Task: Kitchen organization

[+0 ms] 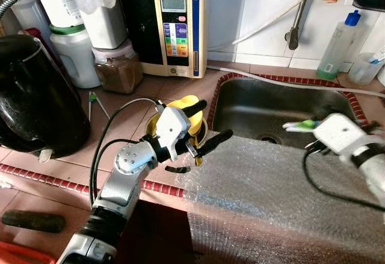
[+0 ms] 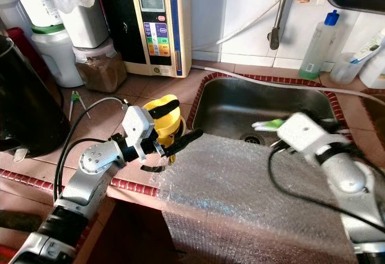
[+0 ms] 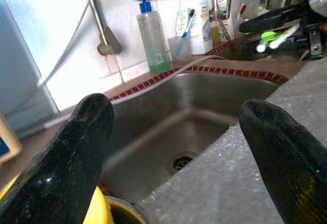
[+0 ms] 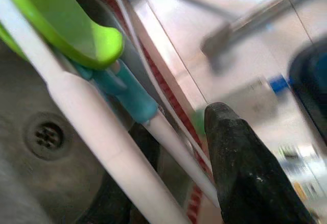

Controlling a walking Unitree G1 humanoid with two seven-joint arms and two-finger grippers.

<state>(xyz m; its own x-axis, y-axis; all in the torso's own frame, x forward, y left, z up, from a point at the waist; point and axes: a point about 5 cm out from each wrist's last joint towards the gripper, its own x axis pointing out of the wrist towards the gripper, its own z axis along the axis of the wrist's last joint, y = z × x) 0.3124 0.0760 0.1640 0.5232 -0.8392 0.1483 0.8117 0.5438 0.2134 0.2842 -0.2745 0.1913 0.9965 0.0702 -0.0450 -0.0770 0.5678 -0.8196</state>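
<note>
My left gripper (image 1: 204, 124) is open above the counter just left of the sink (image 1: 337, 104), its fingers above and beside a yellow container (image 1: 180, 109) and pointing toward the basin. Over the sink, my right gripper (image 1: 317, 129) is shut on a pair of white training chopsticks with green and teal parts. In the right wrist view the chopsticks (image 4: 97, 127) run across one black finger (image 4: 245, 173). A sheet of bubble wrap (image 1: 271, 198) is draped over the front counter edge before the sink.
A black kettle (image 1: 36, 95) stands at the left. A white jug (image 1: 75, 53), a jar of brown powder (image 1: 117, 68) and a beige water machine (image 1: 177, 26) line the back wall. A soap bottle (image 1: 340, 44) and a cup (image 1: 367, 67) stand behind the sink.
</note>
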